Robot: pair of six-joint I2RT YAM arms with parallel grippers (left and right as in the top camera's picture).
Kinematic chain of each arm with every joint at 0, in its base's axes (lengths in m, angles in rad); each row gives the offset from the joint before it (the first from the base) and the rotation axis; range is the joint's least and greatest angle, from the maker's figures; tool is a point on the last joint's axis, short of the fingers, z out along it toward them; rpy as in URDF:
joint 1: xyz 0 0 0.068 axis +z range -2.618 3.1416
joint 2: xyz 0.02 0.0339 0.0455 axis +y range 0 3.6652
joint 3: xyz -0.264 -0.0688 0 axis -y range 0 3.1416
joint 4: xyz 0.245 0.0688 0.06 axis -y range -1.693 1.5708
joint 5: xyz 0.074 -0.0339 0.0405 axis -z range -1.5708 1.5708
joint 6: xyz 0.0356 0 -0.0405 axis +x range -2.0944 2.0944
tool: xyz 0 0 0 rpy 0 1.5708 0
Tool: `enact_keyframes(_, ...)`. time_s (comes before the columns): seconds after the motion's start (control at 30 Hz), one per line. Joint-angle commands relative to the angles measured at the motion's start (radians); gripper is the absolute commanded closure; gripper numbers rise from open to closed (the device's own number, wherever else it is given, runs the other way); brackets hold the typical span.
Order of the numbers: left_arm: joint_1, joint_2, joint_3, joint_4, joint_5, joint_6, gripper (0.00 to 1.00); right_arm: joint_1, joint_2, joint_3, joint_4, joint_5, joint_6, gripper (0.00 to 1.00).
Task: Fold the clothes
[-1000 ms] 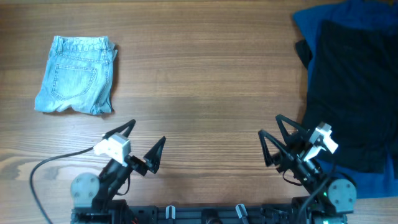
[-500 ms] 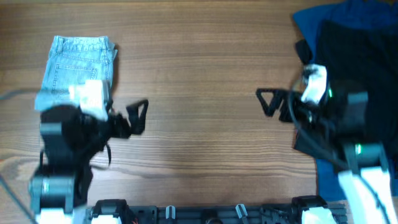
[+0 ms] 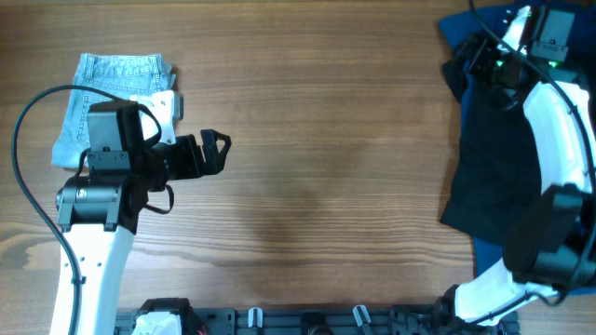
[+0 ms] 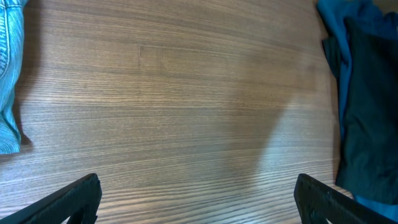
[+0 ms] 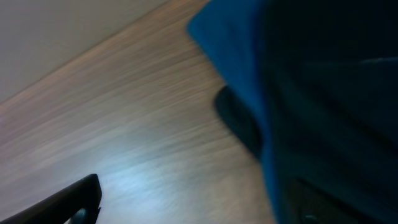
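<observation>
Both arms have been extended: left gripper (image 4: 198,193), spread wide, near denim shorts (image 3: 112,98); right gripper (image 3: 473,58), jaws apart, at black shorts (image 3: 498,158).

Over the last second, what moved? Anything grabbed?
Both arms left the near edge. The left gripper swung out beside the denim shorts, jaws open, holding nothing. The right gripper reached to the far right corner, over the edge of the black shorts and blue garment, jaws apart, gripping nothing yet. All three garments lie as before.
</observation>
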Motion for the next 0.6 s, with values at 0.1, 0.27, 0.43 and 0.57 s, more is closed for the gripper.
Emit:
enact_keyframes(0.1, -0.005, -0.006, 0.019, 0.0, 0.024, 0.015, 0.0, -0.008, 0.151, 0.02, 0.105, 0.167, 0.012, 0.18)
enact_keyframes(0.27, -0.005, -0.006, 0.019, 0.0, 0.024, 0.015, 0.0, -0.009, 0.257, 0.02, 0.174, 0.184, -0.004, 0.3)
enact_keyframes(0.43, -0.005, -0.006, 0.019, 0.0, 0.024, 0.016, 0.0, -0.012, 0.301, 0.019, 0.177, 0.184, -0.013, 0.57)
enact_keyframes(0.57, -0.005, -0.006, 0.019, 0.0, 0.024, 0.016, 0.0, -0.017, 0.315, -0.001, 0.175, 0.221, -0.012, 0.73)
